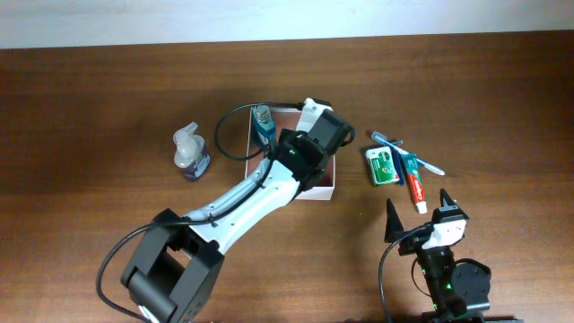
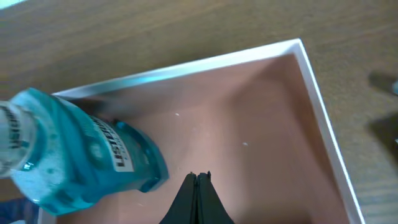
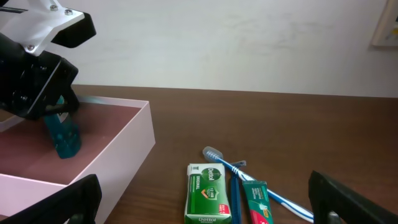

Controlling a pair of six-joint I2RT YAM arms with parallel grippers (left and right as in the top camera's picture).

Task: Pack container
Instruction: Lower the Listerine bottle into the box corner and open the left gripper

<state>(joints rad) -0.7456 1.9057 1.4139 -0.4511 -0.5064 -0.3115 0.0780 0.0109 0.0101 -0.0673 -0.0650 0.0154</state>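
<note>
The container (image 1: pixel 325 190) is a shallow white-walled box with a pinkish-brown inside, at the table's middle. A blue mouthwash bottle (image 1: pixel 262 124) stands in its back left corner. My left arm's wrist (image 1: pixel 303 151) hangs over the box and hides most of it. In the left wrist view my left gripper (image 2: pixel 199 177) is shut and empty well above the box floor, to the right of the bottle (image 2: pixel 74 155), with the box wall (image 2: pixel 323 118) at the right. My right gripper (image 1: pixel 419 213) is open and empty near the front edge, short of the toiletries.
Right of the box lie a green Dettol packet (image 1: pixel 382 166) (image 3: pixel 209 193), a blue toothbrush (image 1: pixel 408 152) (image 3: pixel 249 177) and a toothpaste tube (image 1: pixel 414 184) (image 3: pixel 256 202). A clear pump bottle (image 1: pixel 191 152) stands left of the box.
</note>
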